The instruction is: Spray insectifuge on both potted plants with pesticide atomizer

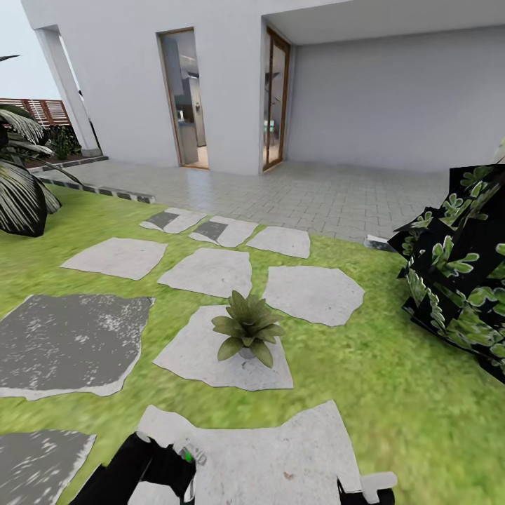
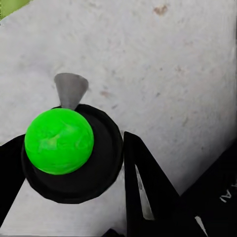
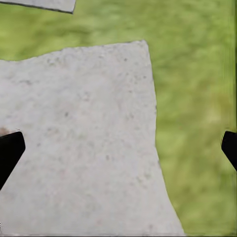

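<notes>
1. One small, rigid, light pesticide atomizer (image 2: 66,148) sits pinched in the left hand (image 1: 184,464) around its body below the cap, low over a stepping stone (image 1: 280,456).
2. One potted plant (image 1: 247,327) stands ahead; the bottle's body is probably hidden beneath its cap.
3. The right hand (image 3: 118,148) hangs spread, empty.

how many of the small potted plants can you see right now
1. The potted plant sits on a pale stepping stone mid-lawn, straight ahead of the robot. The second plant may be outside the frame or hidden by the dark leafy bush at the right.
</notes>
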Robot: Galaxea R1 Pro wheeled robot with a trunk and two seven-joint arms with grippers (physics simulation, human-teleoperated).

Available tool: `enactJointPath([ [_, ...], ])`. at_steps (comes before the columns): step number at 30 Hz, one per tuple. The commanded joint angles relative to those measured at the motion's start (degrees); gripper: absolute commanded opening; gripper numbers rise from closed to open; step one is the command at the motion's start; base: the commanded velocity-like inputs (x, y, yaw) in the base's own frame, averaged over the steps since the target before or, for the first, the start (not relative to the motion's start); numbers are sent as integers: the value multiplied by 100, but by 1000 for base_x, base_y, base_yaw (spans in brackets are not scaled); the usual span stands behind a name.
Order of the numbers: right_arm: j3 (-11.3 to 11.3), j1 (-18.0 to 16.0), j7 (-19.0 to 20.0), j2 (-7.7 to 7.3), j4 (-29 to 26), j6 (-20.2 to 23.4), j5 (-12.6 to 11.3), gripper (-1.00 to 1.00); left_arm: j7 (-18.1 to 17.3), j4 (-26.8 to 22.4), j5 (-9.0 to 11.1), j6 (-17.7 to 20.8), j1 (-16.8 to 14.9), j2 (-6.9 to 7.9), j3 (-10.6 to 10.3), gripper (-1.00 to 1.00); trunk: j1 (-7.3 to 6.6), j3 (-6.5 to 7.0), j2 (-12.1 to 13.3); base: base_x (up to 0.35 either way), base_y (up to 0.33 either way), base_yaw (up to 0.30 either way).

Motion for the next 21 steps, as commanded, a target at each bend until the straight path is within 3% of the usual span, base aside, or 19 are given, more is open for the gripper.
enactJointPath([
  [1, 46, 27, -62, -1, 6, -26, -7, 100, -25, -4, 37, 86, -2, 9, 70, -100, -1, -5, -2, 0, 0, 0],
  [2, 47, 38, -63, -1, 6, -35, -20, 100, -25, -2, 54, 107, -2, 13, 110, -100, -1, -5, -2, 0, 0, 0],
  [3, 47, 73, -68, 0, 8, -68, -61, 100, -24, 13, 96, 311, -32, 32, 333, -100, -1, -5, -2, 0, 0, 0],
  [5, 47, 84, -69, 1, 8, -76, -70, 100, -29, 18, 99, 751, -65, 27, 409, -100, -1, -5, -2, 0, 0, 0],
  [10, 49, 92, -69, 1, 9, -74, -74, 100, -36, -46, 89, 1486, -122, -43, 411, -100, -1, -5, -2, 0, 0, 0],
  [17, 49, 132, -70, 1, 9, -72, -75, 100, -49, -68, 77, 2405, -606, -72, 400, -100, -1, -5, -2, 0, 0, 0],
  [21, 53, 133, -70, 7, 9, -70, -75, 100, -52, -77, 79, 2714, -812, -83, 391, -100, -1, -5, -2, 0, 0, 0],
])
